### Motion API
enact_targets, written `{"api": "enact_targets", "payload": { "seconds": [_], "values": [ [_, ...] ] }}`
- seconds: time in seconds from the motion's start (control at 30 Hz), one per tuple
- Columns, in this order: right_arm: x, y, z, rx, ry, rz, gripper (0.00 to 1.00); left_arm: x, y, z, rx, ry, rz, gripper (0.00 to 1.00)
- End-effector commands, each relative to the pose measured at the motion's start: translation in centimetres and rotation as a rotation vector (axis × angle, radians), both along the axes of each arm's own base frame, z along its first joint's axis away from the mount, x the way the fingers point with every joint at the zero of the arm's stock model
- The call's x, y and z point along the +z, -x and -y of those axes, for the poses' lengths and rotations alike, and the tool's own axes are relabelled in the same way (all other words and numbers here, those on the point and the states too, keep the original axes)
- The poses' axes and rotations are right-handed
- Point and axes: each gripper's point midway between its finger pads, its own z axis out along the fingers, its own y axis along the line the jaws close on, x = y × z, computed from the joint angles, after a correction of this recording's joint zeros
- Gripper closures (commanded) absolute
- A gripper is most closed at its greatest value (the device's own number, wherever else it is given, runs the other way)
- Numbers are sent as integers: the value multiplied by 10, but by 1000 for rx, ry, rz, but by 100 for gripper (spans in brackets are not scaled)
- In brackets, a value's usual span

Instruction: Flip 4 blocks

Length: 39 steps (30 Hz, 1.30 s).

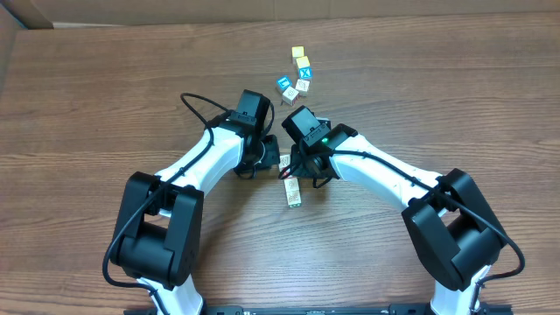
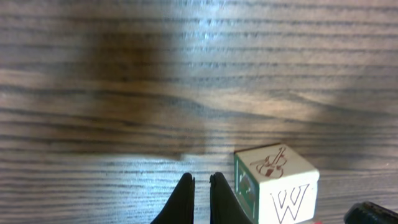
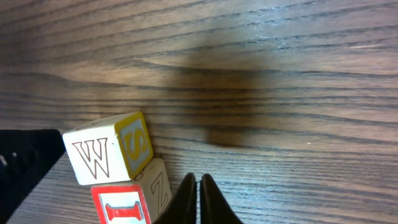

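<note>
Left wrist: W block just beside closed left gripper

Bright, even and sharp from overhead. Dimmer up close at both wrists: white glare streaks on the counter, soft dark shadow patches, blurred far grain.

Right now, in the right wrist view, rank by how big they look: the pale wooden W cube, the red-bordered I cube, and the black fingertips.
1. Pale wooden W cube.
2. Red-bordered I cube, cut by the frame edge, so unsure.
3. Black fingertips, shut together.
</note>
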Motion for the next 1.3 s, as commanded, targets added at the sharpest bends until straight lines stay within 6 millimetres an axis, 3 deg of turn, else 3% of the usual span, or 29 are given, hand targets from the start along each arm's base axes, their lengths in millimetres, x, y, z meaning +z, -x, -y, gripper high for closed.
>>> {"api": "enact_targets", "payload": {
  "seconds": [0.0,0.37,1.27],
  "values": [
    [0,-11,12,-58,35,32,91,0,-8,2,7,-15,25,96],
    [-1,-33,48,-179,31,24,91,1,-6,7,20,-9,21,96],
    [-2,-30,50,-180,40,9,90,3,0,21,3,65,-8,96]
  ]
}}
